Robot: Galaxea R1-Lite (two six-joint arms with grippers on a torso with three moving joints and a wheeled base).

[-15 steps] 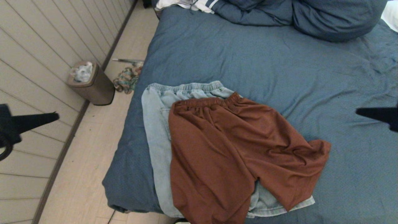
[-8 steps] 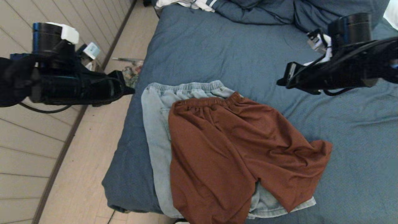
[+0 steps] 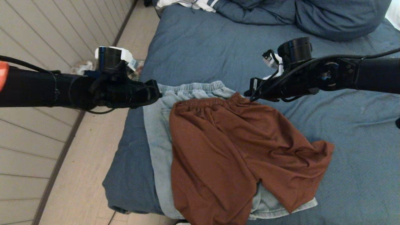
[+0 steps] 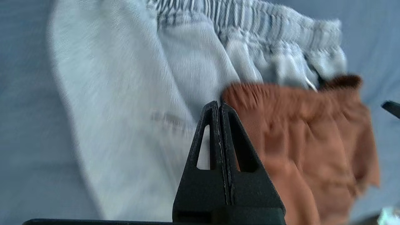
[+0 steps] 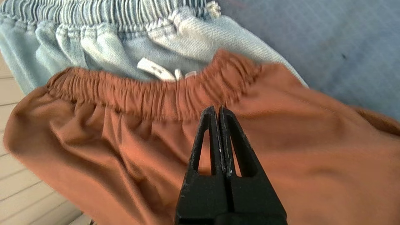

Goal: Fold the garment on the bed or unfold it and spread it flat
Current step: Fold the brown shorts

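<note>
Rust-brown shorts (image 3: 237, 150) lie spread on the bed (image 3: 218, 53), on top of pale denim shorts (image 3: 156, 131) whose elastic waistband shows beyond them. My left gripper (image 3: 157, 93) hangs shut and empty above the denim near the brown waistband's left end; in its wrist view the left gripper (image 4: 219, 104) points at that corner of the brown shorts (image 4: 300, 125). At the waistband's right end my right gripper (image 3: 247, 92) hovers, shut with nothing in it. Its wrist view shows the right gripper (image 5: 217, 107) just above the brown waistband (image 5: 150, 97).
A rumpled blue duvet and pillow (image 3: 312, 15) lie at the bed's head, with a white striped cloth (image 3: 193, 4) beside them. On the wooden floor left of the bed lie a patterned cloth (image 3: 137, 67) and a waste bin partly hidden by my left arm.
Both arms have swung in from the sides and come down toward the brown shorts' waistband, left at its left end, right at its right end. The garments have not moved.
</note>
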